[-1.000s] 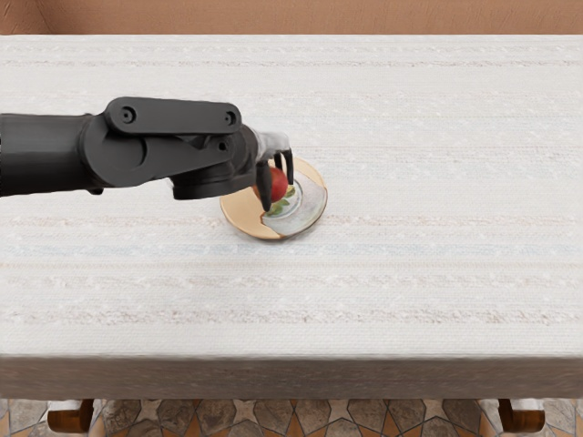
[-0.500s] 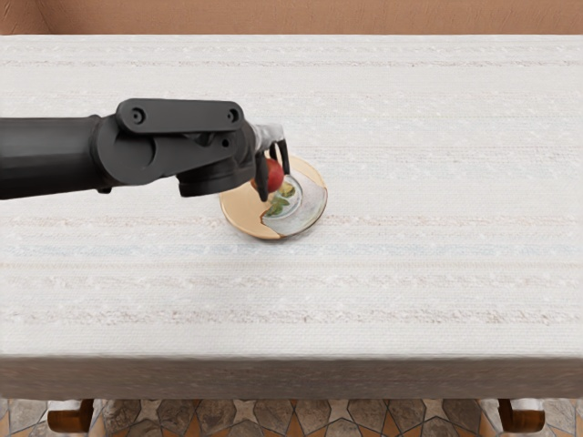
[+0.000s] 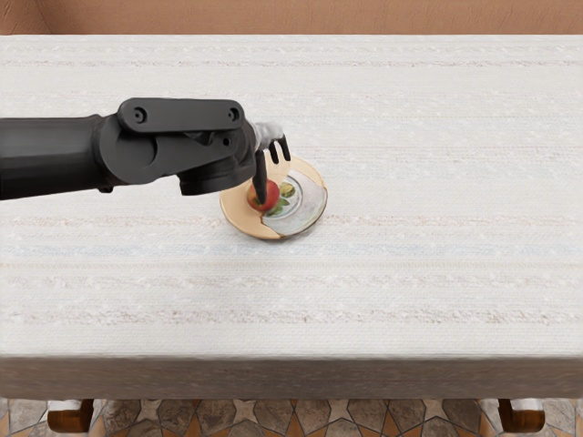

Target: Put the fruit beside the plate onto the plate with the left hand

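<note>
Resting on the plate (image 3: 242, 218), the red fruit (image 3: 271, 194) sat left of the plate's middle, partly over the pale part and partly over the tan part. Nothing else solid lay in the plate. Small green leaf-like marks showed just right of the fruit; these were a printed pattern on the plate, not part of the fruit.

The plate was round, with a tan left part and a pale grey-white right part that reached the rim. It stood flat on the desk (image 3: 437, 255), a little left of the desk's middle. The desk top carried a pale, striped cloth-like surface.

The left arm (image 3: 91, 159) entered from the picture's left edge and reached across to the plate's upper left edge. The left hand (image 3: 270, 155) hung above that edge. Its fingers (image 3: 261, 177) were loosened and parted, and did not close round the fruit. One dark finger pointed straight down and crossed in front of the fruit's left side. Contact between that finger and the fruit could not be judged. The other fingers were short, raised stubs above the plate's far rim, clear of the fruit.
</note>
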Robot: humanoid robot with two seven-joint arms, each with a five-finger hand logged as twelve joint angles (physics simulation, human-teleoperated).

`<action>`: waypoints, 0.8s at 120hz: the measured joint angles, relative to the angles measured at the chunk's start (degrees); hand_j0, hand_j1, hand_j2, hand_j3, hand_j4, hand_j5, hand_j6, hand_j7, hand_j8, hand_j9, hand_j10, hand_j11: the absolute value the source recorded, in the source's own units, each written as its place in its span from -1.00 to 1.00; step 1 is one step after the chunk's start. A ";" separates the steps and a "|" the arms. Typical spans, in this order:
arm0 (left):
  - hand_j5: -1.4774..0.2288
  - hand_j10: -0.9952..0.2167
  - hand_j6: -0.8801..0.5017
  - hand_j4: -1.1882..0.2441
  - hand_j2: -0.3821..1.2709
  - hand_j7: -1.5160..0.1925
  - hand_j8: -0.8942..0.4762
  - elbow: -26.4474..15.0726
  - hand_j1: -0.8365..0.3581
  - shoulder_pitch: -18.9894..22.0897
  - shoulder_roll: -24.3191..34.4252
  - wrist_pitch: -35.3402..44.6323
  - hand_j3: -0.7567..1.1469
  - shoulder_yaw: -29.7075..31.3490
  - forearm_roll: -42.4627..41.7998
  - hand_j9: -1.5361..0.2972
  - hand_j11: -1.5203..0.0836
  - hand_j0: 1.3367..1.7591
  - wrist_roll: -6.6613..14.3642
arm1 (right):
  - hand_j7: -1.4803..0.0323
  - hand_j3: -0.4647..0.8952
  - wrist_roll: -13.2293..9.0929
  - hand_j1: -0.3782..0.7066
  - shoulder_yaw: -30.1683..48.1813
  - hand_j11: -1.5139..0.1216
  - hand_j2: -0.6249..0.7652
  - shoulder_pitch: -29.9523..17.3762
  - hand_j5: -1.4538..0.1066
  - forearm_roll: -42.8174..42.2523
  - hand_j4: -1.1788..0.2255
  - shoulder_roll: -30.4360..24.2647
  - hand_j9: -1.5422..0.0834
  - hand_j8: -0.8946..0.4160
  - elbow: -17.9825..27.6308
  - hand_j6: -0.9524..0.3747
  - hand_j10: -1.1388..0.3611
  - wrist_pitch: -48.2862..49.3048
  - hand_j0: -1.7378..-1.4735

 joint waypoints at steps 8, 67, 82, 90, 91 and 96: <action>0.22 0.08 -0.20 0.19 -0.44 0.26 -0.17 -0.04 0.32 -0.01 1.06 -0.06 -0.20 -1.11 0.05 0.20 0.35 0.52 0.00 | 0.89 -0.32 0.00 -0.86 0.00 0.79 -0.11 0.01 0.80 0.00 0.62 0.00 0.84 0.31 0.00 0.38 0.47 0.00 -0.40; 0.34 0.21 -0.10 0.30 -0.47 0.38 -0.07 -1.73 0.47 18.84 24.73 -24.92 -0.20 -35.93 -2.50 0.31 0.48 0.52 -1.88 | 0.89 -0.32 0.00 -0.86 0.00 0.79 -0.11 -0.01 0.80 0.00 0.62 0.00 0.84 0.31 0.00 0.38 0.47 0.00 -0.40; 0.34 0.22 -0.10 0.30 -0.47 0.39 -0.07 -2.06 0.47 23.27 29.56 -35.31 -0.21 -44.05 -5.18 0.31 0.48 0.52 -6.58 | 0.89 -0.32 0.00 -0.86 0.00 0.79 -0.11 0.00 0.80 0.00 0.62 0.00 0.84 0.31 0.00 0.38 0.47 0.00 -0.40; 0.34 0.22 -0.10 0.30 -0.47 0.39 -0.07 -1.95 0.47 26.11 30.44 -37.72 -0.20 -46.91 -6.25 0.31 0.48 0.52 -9.54 | 0.89 -0.32 0.00 -0.86 0.00 0.79 -0.11 0.01 0.80 0.00 0.62 0.00 0.84 0.31 0.00 0.38 0.47 0.00 -0.40; 0.34 0.22 -0.10 0.30 -0.47 0.39 -0.07 -1.93 0.48 26.57 30.48 -37.93 -0.21 -47.35 -6.34 0.31 0.48 0.52 -9.81 | 0.89 -0.32 0.00 -0.86 0.00 0.79 -0.11 0.01 0.80 0.00 0.62 0.00 0.84 0.31 0.00 0.38 0.47 0.00 -0.40; 0.34 0.22 -0.10 0.30 -0.47 0.39 -0.07 -1.84 0.48 28.83 30.52 -38.75 -0.21 -49.64 -6.73 0.32 0.48 0.52 -11.13 | 0.89 -0.32 0.00 -0.86 0.00 0.79 -0.11 0.01 0.80 0.00 0.62 0.00 0.84 0.31 0.00 0.38 0.47 0.00 -0.40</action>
